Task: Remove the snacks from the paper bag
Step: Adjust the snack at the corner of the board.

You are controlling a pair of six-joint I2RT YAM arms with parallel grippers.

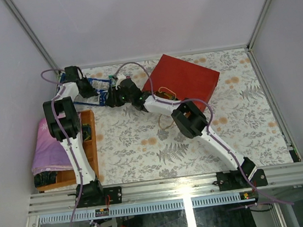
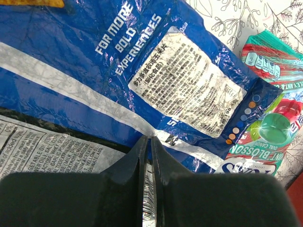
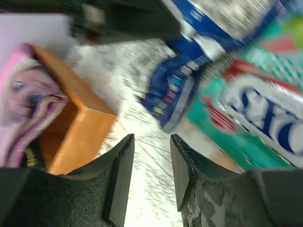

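The red paper bag (image 1: pixel 187 77) lies flat at the back of the table. Left of it the snacks are on the tablecloth. My left gripper (image 2: pixel 150 138) is shut on the edge of a blue-and-white pack (image 2: pixel 94 71), with a barcode on the pack behind showing between its fingers. A teal FOX'S packet (image 2: pixel 265 127) lies just beside that pack, and a grey printed pack (image 2: pixel 38 146) sits under it. My right gripper (image 3: pixel 151 142) hangs open over bare cloth with nothing between its fingers. The teal packet (image 3: pixel 255 113) and the blue pack (image 3: pixel 175 90) lie just ahead of it.
An orange-brown wooden tray (image 1: pixel 91 143) with a pink folded cloth (image 1: pixel 45 146) stands along the left edge. The same tray (image 3: pixel 80 127) shows to the left of my right gripper. Both arms meet at the back left, close to each other.
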